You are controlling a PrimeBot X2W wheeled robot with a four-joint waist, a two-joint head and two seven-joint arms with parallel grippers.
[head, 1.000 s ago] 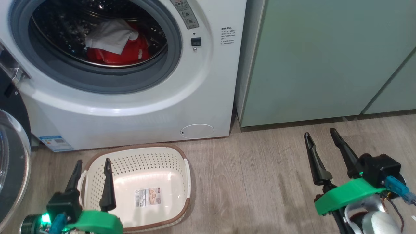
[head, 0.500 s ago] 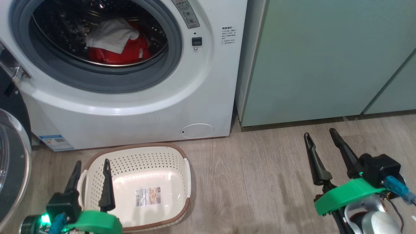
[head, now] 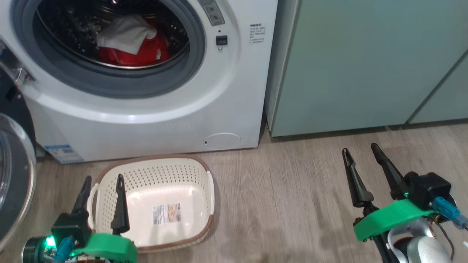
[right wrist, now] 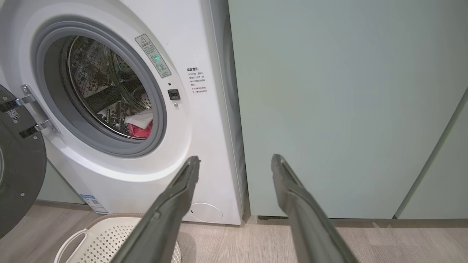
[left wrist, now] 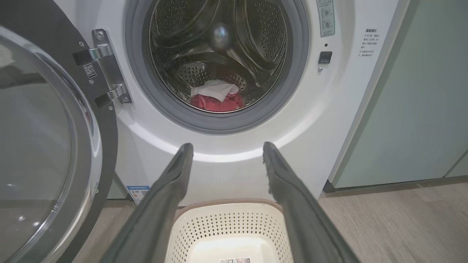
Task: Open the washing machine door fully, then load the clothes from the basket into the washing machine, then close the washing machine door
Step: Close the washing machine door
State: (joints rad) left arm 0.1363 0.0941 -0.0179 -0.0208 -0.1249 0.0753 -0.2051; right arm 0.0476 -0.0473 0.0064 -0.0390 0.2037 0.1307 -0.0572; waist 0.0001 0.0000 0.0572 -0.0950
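Observation:
The white washing machine stands with its porthole uncovered. Its black-rimmed glass door is swung wide to the left on its hinge. The red and white clothes lie inside the steel drum. On the floor in front sits the cream basket, with just a label on its base. My left gripper hangs open over the basket's left edge, holding nothing. My right gripper is open over the bare floor at the right.
Pale green cabinets stand right of the machine. Wood-look floor stretches between the basket and my right arm. The open door takes up the space at the far left.
The whole head view has shifted: machine and basket sit a little higher in the picture, so the camera moved. Both grippers stay open in the same places.

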